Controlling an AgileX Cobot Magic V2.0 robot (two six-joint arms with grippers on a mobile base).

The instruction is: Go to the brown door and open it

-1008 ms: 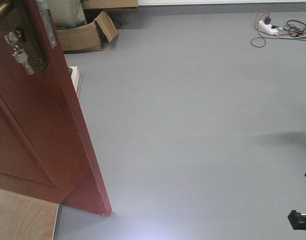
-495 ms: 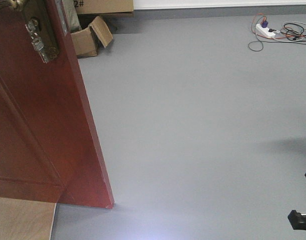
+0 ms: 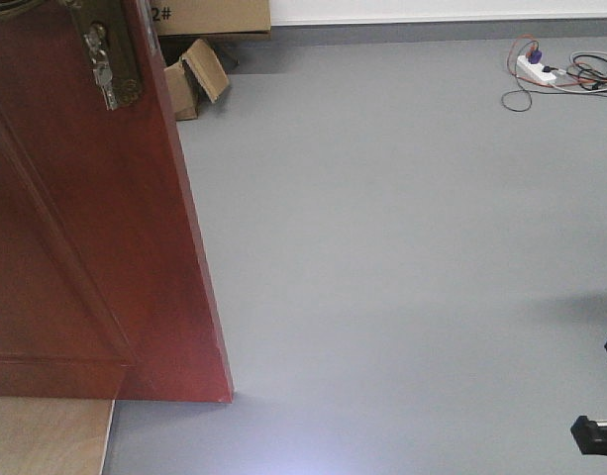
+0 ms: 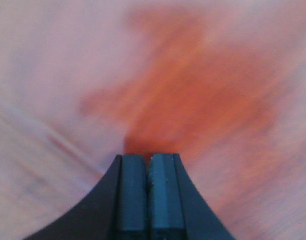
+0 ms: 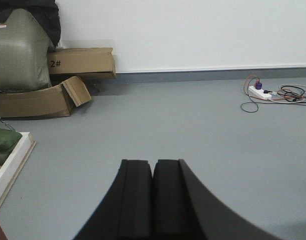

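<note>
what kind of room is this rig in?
Probably a lab or storage-type workroom, not a home: bare grey floor, stacked cardboard boxes against a plain white wall, and a power strip with loose cables lying beyond the brown door.

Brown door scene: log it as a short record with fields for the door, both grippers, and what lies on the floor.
door: brown door fills the left of the front view, its free edge toward the open grey floor
lock: brass lock plate near the door's top
left gripper: shut, close to a blurred reddish surface
right gripper: shut, empty, aimed across the floor
clutter: cardboard boxes by the wall; power strip with cables
</note>
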